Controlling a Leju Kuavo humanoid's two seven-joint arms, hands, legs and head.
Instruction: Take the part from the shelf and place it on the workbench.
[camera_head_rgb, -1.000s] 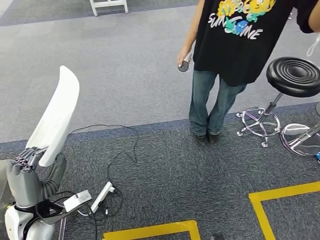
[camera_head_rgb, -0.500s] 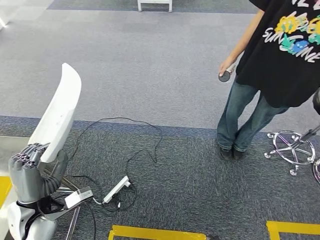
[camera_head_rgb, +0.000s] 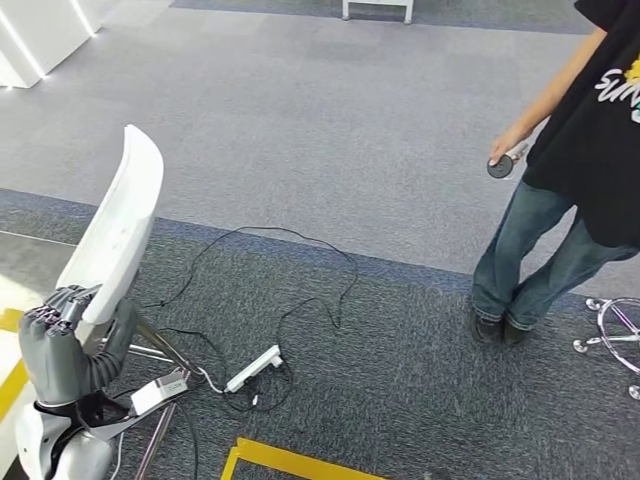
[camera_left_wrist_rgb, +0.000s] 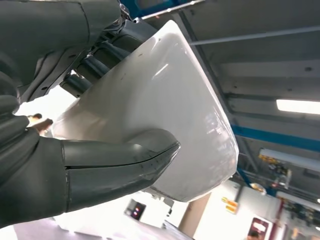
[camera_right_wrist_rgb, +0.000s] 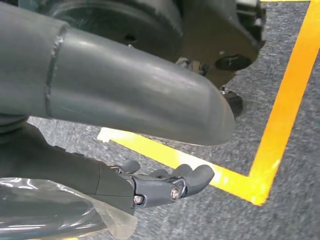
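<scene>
While the left hand (camera_head_rgb: 56, 345) grips the lower end of the white part (camera_head_rgb: 117, 230), the part rises tilted up and away from it, its rounded top end highest. From the left wrist, the thumb (camera_left_wrist_rgb: 113, 167) lies pressed along the part's (camera_left_wrist_rgb: 162, 110) smooth curved face and the darker fingers (camera_left_wrist_rgb: 92, 65) wrap its far side.

The right hand (camera_right_wrist_rgb: 151, 145) hangs low over grey carpet (camera_right_wrist_rgb: 294, 150), its thumb straight and its fingers loosely apart with nothing in them; yellow floor tape (camera_right_wrist_rgb: 286, 105) forms a corner just beyond it.

Near the left hand in the head view, a metal stand leg (camera_head_rgb: 158, 350) slants across the carpet, and a small white box (camera_head_rgb: 157, 392) sits by the wrist. A white power strip (camera_head_rgb: 254, 368) lies further out, with a black cable (camera_head_rgb: 302, 270) looping away from it over the dark carpet (camera_head_rgb: 392, 360). Yellow tape (camera_head_rgb: 287, 462) runs along the near edge.

A person (camera_head_rgb: 581, 190) in jeans and a black printed shirt stands to the right, well apart, holding a small round black object (camera_head_rgb: 500, 167). The shirt's lettering is cut off after "SUN". A chrome stool base (camera_head_rgb: 615, 335) sits just beside the person's feet.
</scene>
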